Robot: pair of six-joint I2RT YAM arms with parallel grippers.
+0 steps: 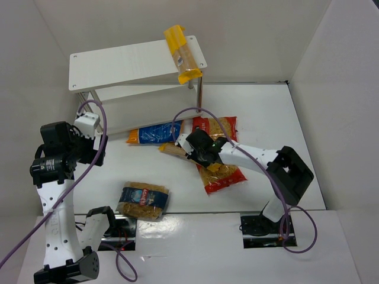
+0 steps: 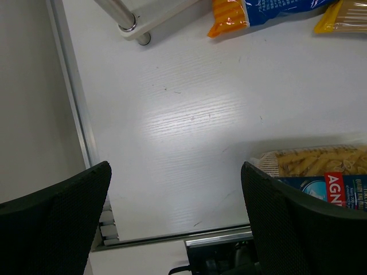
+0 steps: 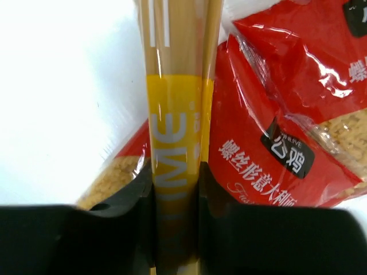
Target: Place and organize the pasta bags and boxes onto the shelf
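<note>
A white two-tier shelf point(image 1: 118, 62) stands at the back. One yellow spaghetti pack point(image 1: 180, 54) lies across its top board's right end, overhanging the front. My right gripper point(image 1: 200, 151) is shut on a second yellow spaghetti pack point(image 3: 175, 143), just above two red bags point(image 1: 220, 154), which also show in the right wrist view point(image 3: 269, 132). A blue yellow-edged bag point(image 1: 155, 133) lies in front of the shelf and also shows in the left wrist view point(image 2: 258, 8). A clear blue-labelled bag point(image 1: 143, 200) lies near the front. My left gripper point(image 2: 175, 217) is open and empty, above the table left of that bag point(image 2: 321, 169).
White walls close in the table on the left, back and right. A shelf leg point(image 2: 127, 20) stands near the left wall. A purple cable point(image 1: 102, 133) loops from the left arm; another runs from the right arm toward the shelf's right leg point(image 1: 199, 94).
</note>
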